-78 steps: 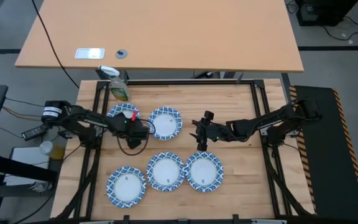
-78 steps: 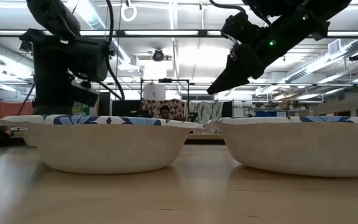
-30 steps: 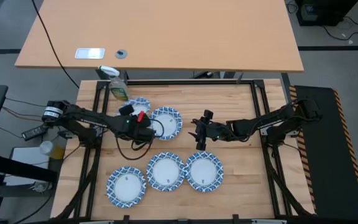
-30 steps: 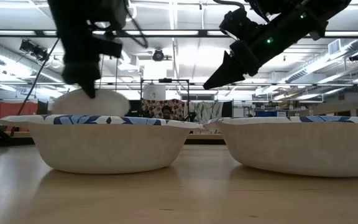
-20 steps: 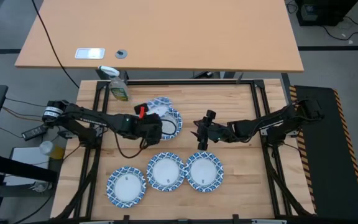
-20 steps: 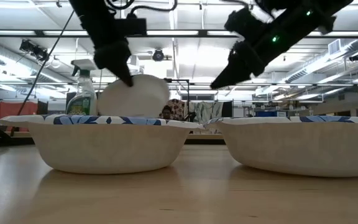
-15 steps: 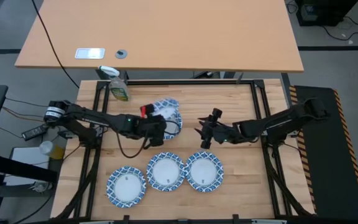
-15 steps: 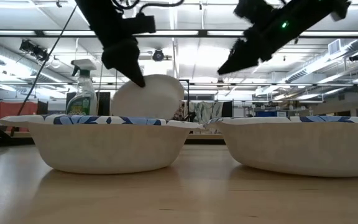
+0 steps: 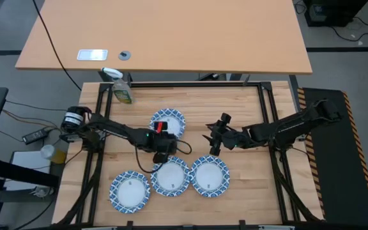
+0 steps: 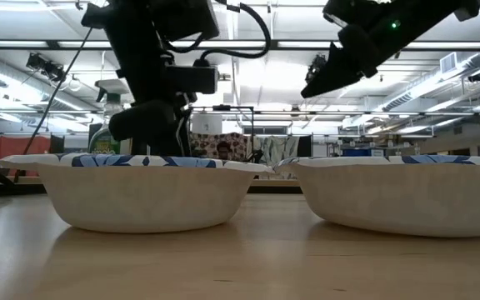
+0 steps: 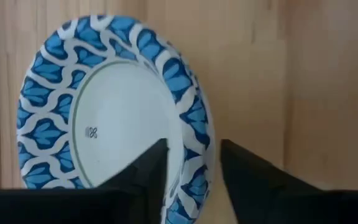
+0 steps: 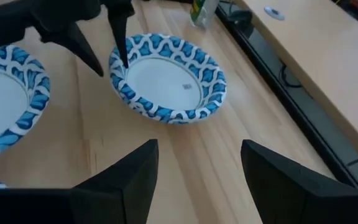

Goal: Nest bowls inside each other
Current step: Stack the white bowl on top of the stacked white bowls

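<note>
Blue-and-white rimmed bowls stand on the wooden table. A nested stack (image 9: 170, 119) is at the far middle, and three single bowls sit along the near side (image 9: 130, 190), (image 9: 170, 177), (image 9: 209, 176). My left gripper (image 9: 161, 131) is open, pointing steeply down at the stack's near-left rim (image 11: 194, 124). One finger stands over the inside (image 11: 148, 174) and one outside (image 11: 247, 174). I see no touch. My right gripper (image 9: 213, 137) hangs open in the air to the right of the stack, its fingers (image 12: 123, 180) holding nothing.
A green-yellow spray bottle (image 9: 121, 89) stands at the table's far left corner. A black frame rail (image 9: 190, 84) runs along the far edge, with a desk behind it. Bare wood lies between the stack and the right arm (image 9: 280, 128).
My left gripper carried a tilted bowl from the far left toward the right, sank over the far middle bowl, rolled level and opened. The bowl now lies nested in that bowl. My right gripper drew a little toward the right edge and up.
</note>
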{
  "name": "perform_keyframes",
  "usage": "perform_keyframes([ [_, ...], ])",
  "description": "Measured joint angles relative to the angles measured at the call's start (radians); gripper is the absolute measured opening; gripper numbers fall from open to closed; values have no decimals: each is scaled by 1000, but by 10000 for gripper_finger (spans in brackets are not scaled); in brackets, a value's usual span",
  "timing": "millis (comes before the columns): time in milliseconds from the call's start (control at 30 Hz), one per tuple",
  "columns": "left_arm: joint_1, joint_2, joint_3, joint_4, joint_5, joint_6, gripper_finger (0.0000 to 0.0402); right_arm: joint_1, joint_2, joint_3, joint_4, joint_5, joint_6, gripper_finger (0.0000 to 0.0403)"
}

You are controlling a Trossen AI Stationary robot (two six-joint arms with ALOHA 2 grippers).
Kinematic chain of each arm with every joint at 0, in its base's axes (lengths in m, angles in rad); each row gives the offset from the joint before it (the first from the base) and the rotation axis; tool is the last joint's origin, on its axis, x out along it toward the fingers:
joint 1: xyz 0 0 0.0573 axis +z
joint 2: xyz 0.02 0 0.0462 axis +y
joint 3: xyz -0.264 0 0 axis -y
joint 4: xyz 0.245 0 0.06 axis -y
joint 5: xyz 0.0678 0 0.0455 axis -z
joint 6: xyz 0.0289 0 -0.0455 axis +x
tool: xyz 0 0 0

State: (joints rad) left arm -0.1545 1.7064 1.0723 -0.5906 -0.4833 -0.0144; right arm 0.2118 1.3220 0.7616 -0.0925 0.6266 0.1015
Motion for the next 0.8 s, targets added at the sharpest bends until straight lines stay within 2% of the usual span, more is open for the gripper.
perform_keyframes([
  [167,-29,-59,17,-62,-5,-10,229,4,1,0,2,-61,4,235],
  [267,-48,-123,52,-135,8,-27,247,2,3,9,-13,-207,33,235],
  [367,-72,-199,61,-184,137,-54,250,3,42,41,-82,-376,106,235],
  [533,-105,-245,49,-279,347,-167,243,30,195,139,-284,-504,197,235],
  [633,-138,-237,49,-369,376,-224,238,31,278,209,-402,-555,210,236],
  [800,-196,-236,34,-465,388,-281,236,27,356,296,-546,-549,164,236],
])
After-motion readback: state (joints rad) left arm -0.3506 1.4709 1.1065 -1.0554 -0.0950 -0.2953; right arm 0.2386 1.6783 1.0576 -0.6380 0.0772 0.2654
